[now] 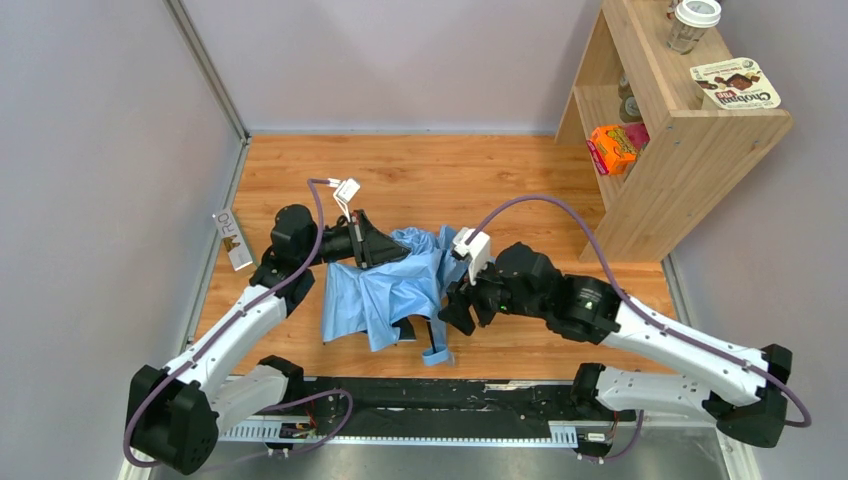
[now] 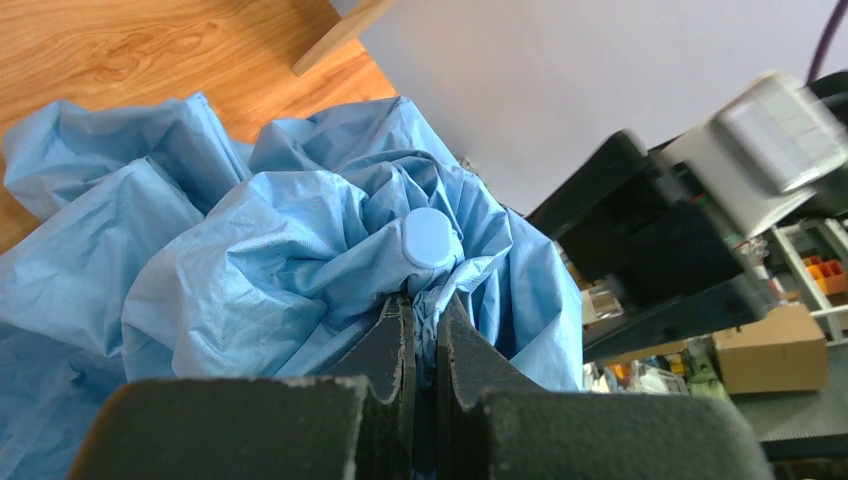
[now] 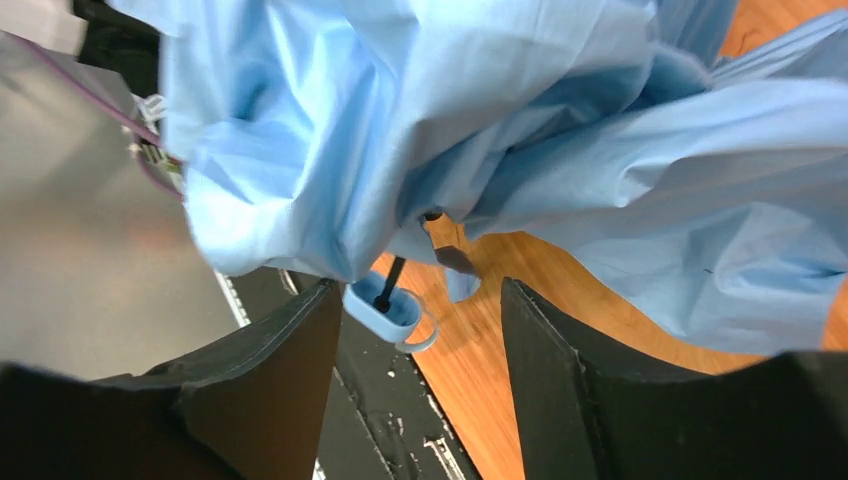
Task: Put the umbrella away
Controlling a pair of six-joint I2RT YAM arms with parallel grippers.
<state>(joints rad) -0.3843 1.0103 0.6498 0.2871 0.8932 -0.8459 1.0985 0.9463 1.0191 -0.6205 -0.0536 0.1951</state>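
Pinching umbrella (image 1: 385,285) fabric, left fingers (image 2: 385,350) | right fingers (image 3: 290,350) spread, empty | handle (image 3: 385,310) by table's (image 1: 450,170) near edge

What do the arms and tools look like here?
Left arm and right arm: white shells, black joints and bases. A purple cable loops along each to a white box at the wrist. Left tool and right tool: matte black, wedge-shaped fingers.

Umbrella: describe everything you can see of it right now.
The sky-blue fabric umbrella is collapsed, its thin crinkled canopy bunched over the wooden table. The left gripper is shut on fabric just under its round cap. Its small handle, on a thin dark shaft, shows between the jaws of the open right gripper.
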